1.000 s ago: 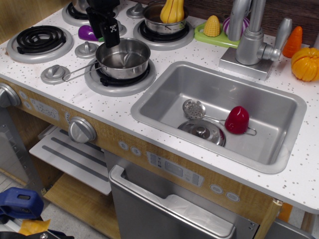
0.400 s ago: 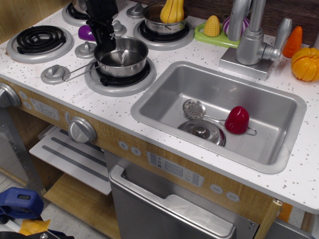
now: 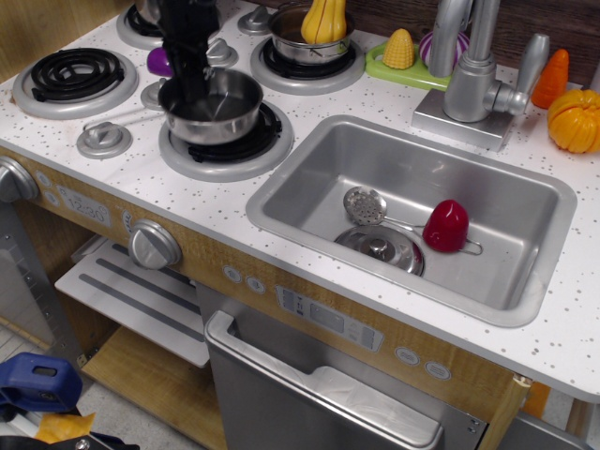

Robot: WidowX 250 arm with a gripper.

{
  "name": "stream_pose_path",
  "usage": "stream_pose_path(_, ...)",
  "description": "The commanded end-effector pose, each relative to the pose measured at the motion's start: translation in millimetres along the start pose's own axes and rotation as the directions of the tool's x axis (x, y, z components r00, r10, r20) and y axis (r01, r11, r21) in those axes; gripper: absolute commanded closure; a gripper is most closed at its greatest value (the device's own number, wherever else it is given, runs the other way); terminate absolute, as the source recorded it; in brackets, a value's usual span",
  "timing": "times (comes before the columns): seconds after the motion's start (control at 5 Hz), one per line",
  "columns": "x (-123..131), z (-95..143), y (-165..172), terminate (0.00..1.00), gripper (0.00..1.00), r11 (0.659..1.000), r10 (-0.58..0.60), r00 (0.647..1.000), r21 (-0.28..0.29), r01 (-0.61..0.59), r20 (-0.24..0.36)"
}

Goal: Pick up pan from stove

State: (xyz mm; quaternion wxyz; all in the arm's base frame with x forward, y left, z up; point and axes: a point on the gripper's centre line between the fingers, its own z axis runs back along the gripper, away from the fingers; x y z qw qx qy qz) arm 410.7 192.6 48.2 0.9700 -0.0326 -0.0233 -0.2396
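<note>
Pan (image 3: 213,108), the small shiny steel saucepan, sits over the left edge of the front burner (image 3: 225,145) on the stove (image 3: 141,164), shifted left and toward the back compared with a second ago, when it sat centred on the coil. More of the black coil now shows to its right. Its thin wire handle (image 3: 117,120) points left, reaching over the speckled top toward a silver knob (image 3: 103,139), and looks higher than before, so the pan may be slightly lifted or tilted; I cannot tell for sure.

Black gripper (image 3: 192,89) has come down since the earlier frames and now stands at the pan's near-left rim, one finger appearing to reach inside the bowl. It seems clamped on the rim, though the fingers blur into the dark reflection.

Behind, the steel pot (image 3: 305,42) with the yellow gourd (image 3: 323,19) rests on the rear burner as before. In the sink (image 3: 309,178), the slotted spoon (image 3: 366,206), red pepper (image 3: 446,227) and flat lid (image 3: 380,248) lie unchanged.
</note>
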Motion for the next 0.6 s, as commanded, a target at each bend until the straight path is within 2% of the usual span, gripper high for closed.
stream_pose_path(0.0,18.8,95.7,-5.2,0.0,1.0,0.985,-0.024,0.999,0.17,0.017,0.039)
stream_pose_path(0.2,22.6,108.5,-9.7,0.0,1.0,0.979,-0.048,0.998,0.2,0.038,0.045)
stream_pose_path(0.4,23.5,102.3,-6.7,1.0,1.0,0.978,-0.065,0.996,0.202,0.05,0.067)
